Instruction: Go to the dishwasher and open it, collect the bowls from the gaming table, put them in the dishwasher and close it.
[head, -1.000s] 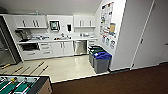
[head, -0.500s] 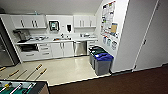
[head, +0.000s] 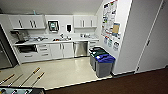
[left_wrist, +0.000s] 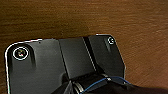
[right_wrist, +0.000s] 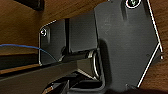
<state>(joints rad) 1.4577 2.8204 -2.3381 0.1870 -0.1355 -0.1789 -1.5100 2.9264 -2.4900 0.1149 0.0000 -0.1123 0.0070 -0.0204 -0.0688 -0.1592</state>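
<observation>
The dishwasher (head: 80, 49) is seen closed, a brushed steel front set under the counter (head: 62, 40) between white cabinets (head: 61, 50), beyond three bins (head: 102, 62). End effector opening cannot be told from either wrist view.

Wrist plate (left_wrist: 37, 67), black, matte, white-edged, with ringed round fittings (left_wrist: 20, 53) at corners; dark jointed bar (right_wrist: 37, 75); thin blue cable (left_wrist: 100, 82).

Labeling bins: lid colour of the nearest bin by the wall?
Blue lid on a grey bin, clearest in head view.
</observation>
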